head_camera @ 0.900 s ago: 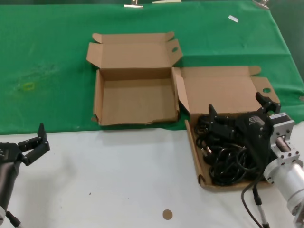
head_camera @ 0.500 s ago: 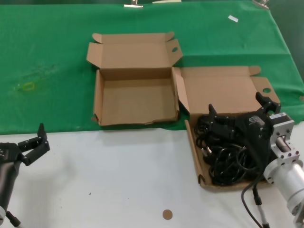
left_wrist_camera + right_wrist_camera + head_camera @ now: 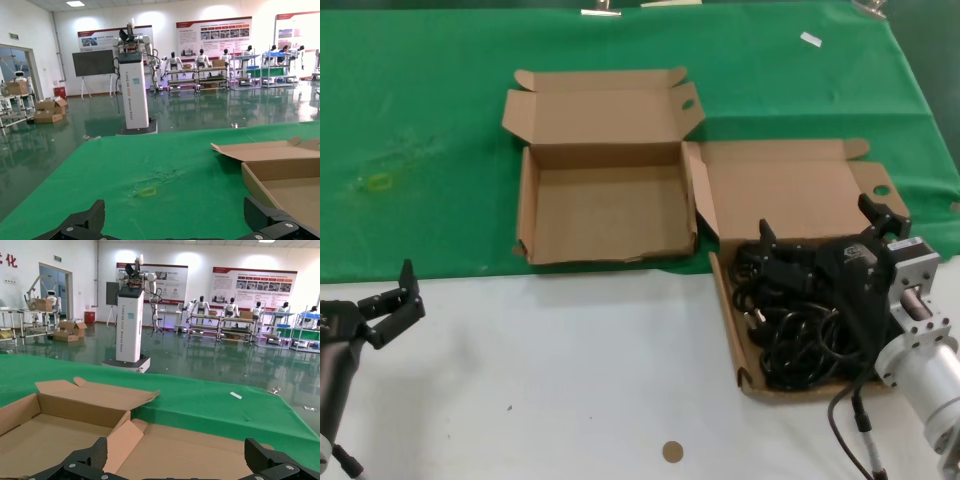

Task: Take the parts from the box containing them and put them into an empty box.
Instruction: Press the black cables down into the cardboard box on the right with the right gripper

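The black power cords (image 3: pixel 798 325) lie coiled together in the right cardboard box (image 3: pixel 724 308), whose lid (image 3: pixel 790 195) stands open behind them. My right gripper (image 3: pixel 820 224) is open and hovers over the far part of the cord pile, holding nothing. In the right wrist view its open gripper (image 3: pixel 176 456) faces that lid (image 3: pixel 200 450), and the cords are hidden below. The empty box (image 3: pixel 605 215) sits open to the left on the green cloth; it also shows in the right wrist view (image 3: pixel 30 430) and the left wrist view (image 3: pixel 285 172). My left gripper (image 3: pixel 386 297) is open, parked at the near left.
A green cloth (image 3: pixel 420 120) covers the far half of the table and a white surface (image 3: pixel 570 380) the near half. A small brown disc (image 3: pixel 672 451) lies near the front edge. My own black cable (image 3: pixel 850 425) hangs by the right arm.
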Motion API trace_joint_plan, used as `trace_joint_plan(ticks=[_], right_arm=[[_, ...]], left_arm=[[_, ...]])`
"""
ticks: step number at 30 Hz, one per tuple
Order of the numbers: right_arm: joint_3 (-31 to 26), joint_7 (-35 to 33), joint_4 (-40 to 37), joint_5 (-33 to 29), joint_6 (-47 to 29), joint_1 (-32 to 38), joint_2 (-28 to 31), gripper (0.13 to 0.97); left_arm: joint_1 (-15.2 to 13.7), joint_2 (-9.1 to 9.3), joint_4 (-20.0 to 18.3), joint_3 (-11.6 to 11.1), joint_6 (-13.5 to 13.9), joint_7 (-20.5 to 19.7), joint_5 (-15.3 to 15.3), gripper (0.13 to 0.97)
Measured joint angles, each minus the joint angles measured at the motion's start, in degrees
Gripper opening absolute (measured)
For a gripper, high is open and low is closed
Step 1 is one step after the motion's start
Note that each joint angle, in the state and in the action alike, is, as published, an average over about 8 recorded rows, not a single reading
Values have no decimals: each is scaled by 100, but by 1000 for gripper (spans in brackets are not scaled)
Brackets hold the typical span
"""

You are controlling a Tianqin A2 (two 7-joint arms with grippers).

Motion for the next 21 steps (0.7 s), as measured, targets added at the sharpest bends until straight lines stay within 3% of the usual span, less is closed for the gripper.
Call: trace_joint_plan(ticks=[21], right_arm=[[-1,1,0,1,2,0,1,966]], left_arm=[[0,0,0,0,0,0,0,942]])
